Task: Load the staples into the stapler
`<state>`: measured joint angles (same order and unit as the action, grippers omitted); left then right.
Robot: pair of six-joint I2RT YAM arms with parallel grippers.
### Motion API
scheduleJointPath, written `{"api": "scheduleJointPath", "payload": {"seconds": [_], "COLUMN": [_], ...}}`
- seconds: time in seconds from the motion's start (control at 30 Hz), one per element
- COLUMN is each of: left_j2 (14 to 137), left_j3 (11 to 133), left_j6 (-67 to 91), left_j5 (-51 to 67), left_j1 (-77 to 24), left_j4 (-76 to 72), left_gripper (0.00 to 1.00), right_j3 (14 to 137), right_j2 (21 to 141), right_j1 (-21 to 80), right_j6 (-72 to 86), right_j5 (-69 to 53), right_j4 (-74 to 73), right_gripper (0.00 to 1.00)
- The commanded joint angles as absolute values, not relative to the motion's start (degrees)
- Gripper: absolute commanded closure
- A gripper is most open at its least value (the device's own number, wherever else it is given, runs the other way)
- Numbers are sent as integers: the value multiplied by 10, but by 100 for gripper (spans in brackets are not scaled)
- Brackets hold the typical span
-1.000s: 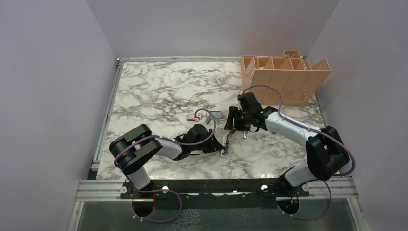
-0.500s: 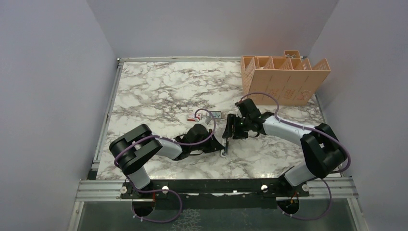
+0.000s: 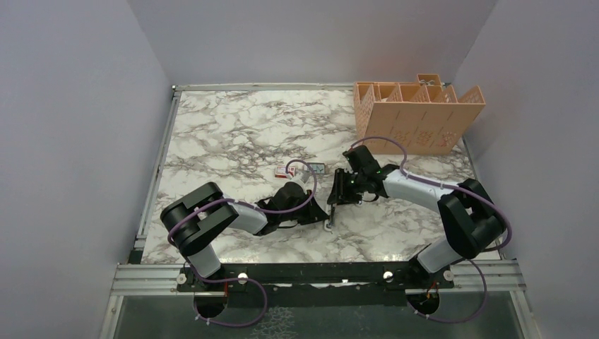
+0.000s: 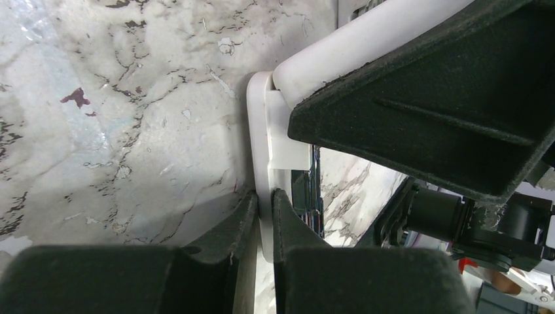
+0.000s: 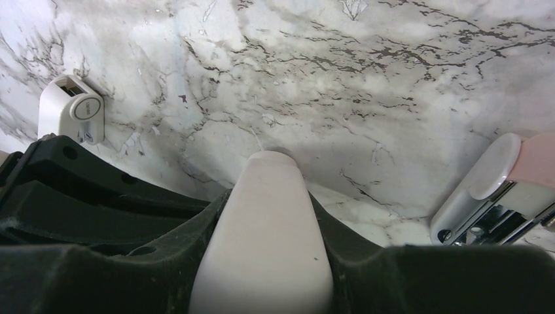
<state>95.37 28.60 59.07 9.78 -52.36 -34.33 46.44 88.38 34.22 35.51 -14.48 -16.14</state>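
The stapler (image 3: 328, 217) lies open between my two grippers at the table's middle. My left gripper (image 3: 319, 213) is shut on its thin white base plate (image 4: 264, 163), seen edge-on in the left wrist view (image 4: 265, 199). My right gripper (image 3: 337, 193) is shut on the stapler's rounded pinkish-white top cover (image 5: 268, 222), the fingers (image 5: 216, 216) hugging both sides. A second, pink-and-white stapler with bare metal (image 5: 487, 203) shows at the right. The small red-and-white staple box (image 3: 283, 171) and its flat grey tray of staples (image 3: 317, 168) lie just beyond the left gripper.
An orange perforated desk organizer (image 3: 417, 113) stands at the back right. A small white piece with a round disc sits on my left gripper at the left of the right wrist view. The table's raised rail (image 3: 164, 148) runs along the left side.
My right gripper has moved slightly nearer and lower, closing its fingers on the stapler cover. The left arm has stayed put.
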Motion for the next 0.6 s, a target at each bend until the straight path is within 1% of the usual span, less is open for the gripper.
{"api": "scheduleJointPath", "payload": {"seconds": [0.0,0.1,0.2,0.27,0.37,0.43,0.5,0.57], "left_j2": [958,959,960,960,958,954,947,938], "left_j3": [273,275,276,277,275,274,271,268], "left_j6": [568,566,565,566,565,565,566,566], "left_j5": [90,91,93,95,96,96,94,91], "left_j1": [-527,-526,-524,-522,-521,-519,-517,-514], "left_j4": [-293,-293,-293,-293,-293,-293,-292,-289], "left_gripper": [87,85,84,84,81,78,73,64], "right_j3": [483,486,488,489,492,497,505,518], "right_j2": [902,905,907,907,907,907,907,906], "right_j1": [354,358,362,366,372,375,376,377], "right_j6": [349,348,350,352,354,355,354,350], "right_j5": [-135,-131,-125,-119,-109,-97,-79,-53], "right_j4": [-177,-179,-182,-185,-190,-196,-207,-223], "right_gripper": [58,55,55,58,64,70,71,72]}}
